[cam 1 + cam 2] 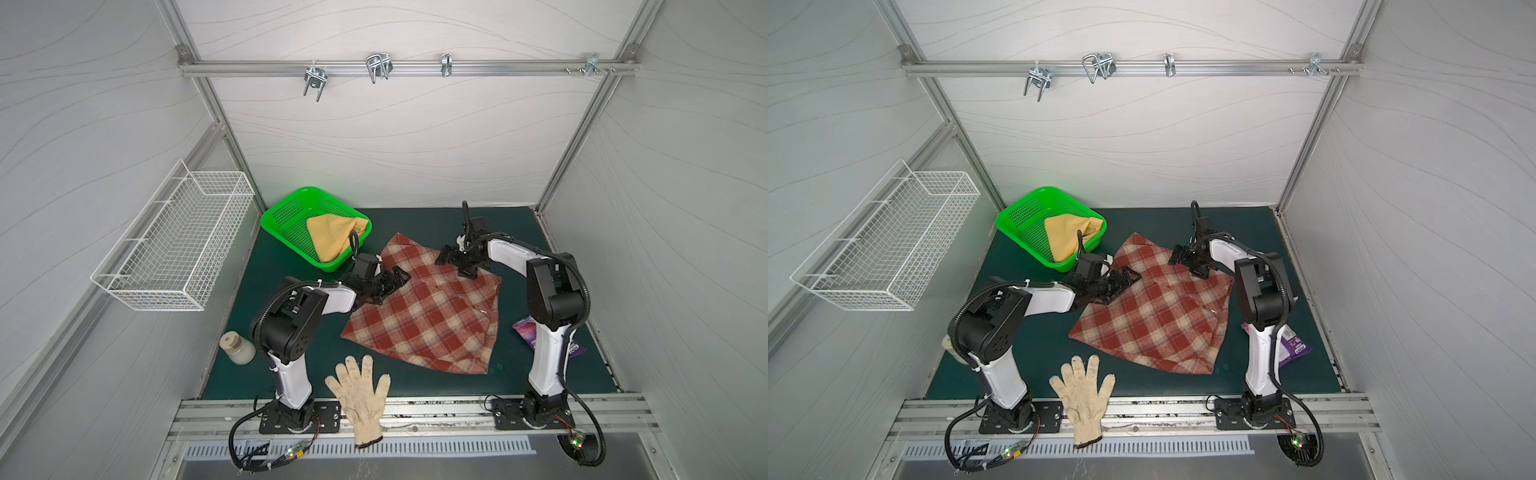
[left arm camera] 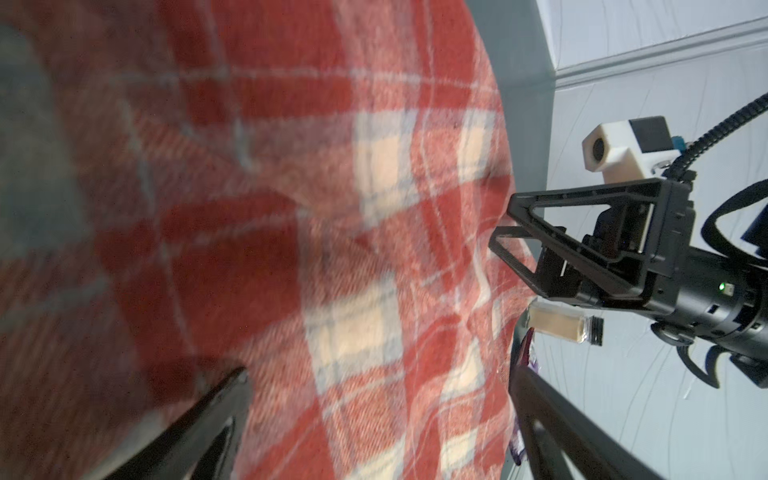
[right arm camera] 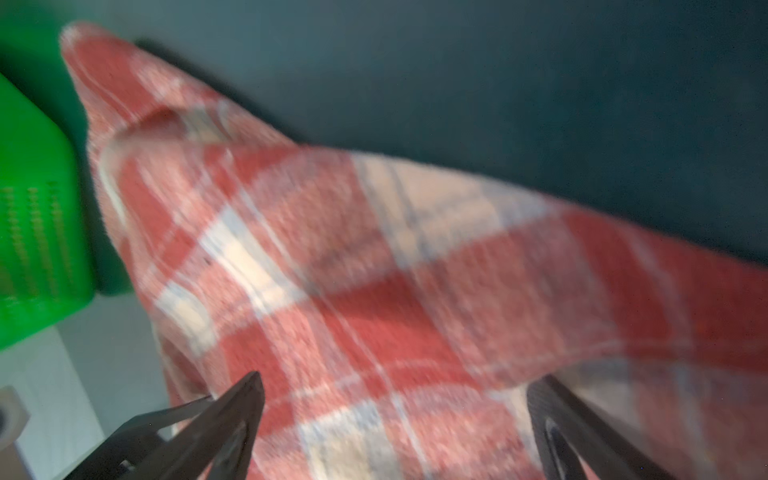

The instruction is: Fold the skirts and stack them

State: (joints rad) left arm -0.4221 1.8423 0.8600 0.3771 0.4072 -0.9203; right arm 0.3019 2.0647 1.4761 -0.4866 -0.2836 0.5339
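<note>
The rust-red and cream plaid skirt lies spread on the green mat, with a fold along its right side. The mustard-yellow skirt sits bunched in the green basket. My left gripper hovers open over the plaid skirt's left edge. In the left wrist view plaid cloth shows between its spread fingers, around the gripper. My right gripper is open above the skirt's far right part. The right wrist view shows the gripper and blurred plaid below it.
An off-white knitted glove lies at the mat's front edge. A purple packet lies behind the right arm, and a pale bottle stands front left. A white wire basket hangs on the left wall. The green basket is near the skirt's far corner.
</note>
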